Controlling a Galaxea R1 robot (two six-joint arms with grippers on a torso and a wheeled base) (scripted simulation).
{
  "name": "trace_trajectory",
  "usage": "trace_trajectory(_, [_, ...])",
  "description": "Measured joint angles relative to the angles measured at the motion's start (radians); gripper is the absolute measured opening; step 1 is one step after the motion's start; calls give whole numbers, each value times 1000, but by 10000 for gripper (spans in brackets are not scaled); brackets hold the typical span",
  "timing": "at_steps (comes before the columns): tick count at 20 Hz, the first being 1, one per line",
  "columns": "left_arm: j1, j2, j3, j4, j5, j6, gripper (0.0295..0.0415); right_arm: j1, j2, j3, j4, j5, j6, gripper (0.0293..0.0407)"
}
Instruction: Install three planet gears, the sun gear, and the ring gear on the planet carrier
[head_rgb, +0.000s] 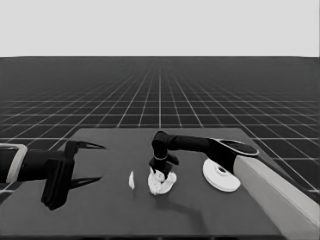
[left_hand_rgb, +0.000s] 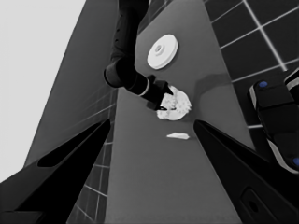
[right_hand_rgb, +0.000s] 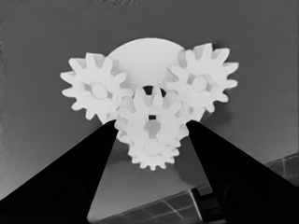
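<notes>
Right hand (right_hand_rgb: 150, 128) grips centre gear (right_hand_rgb: 150, 122); only wrist view shows three outer gears (right_hand_rgb: 96, 91).

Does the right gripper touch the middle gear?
Touching. In the right wrist view, the right gripper has its two fingers against both sides of the middle gear, over the smaller round part.

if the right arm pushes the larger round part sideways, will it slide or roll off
The larger round part lies flat on the table, so it would likely slide, not roll. Its thick rim and raised middle suggest a stiff piece, unlikely to tip. The right gripper is at the gears on the smaller round part, apart from it.
</notes>
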Motion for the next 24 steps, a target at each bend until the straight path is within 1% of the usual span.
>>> trace_trajectory(24, [0,0,0,0,0,0,385,-4,-1,-1,0,0,251,309])
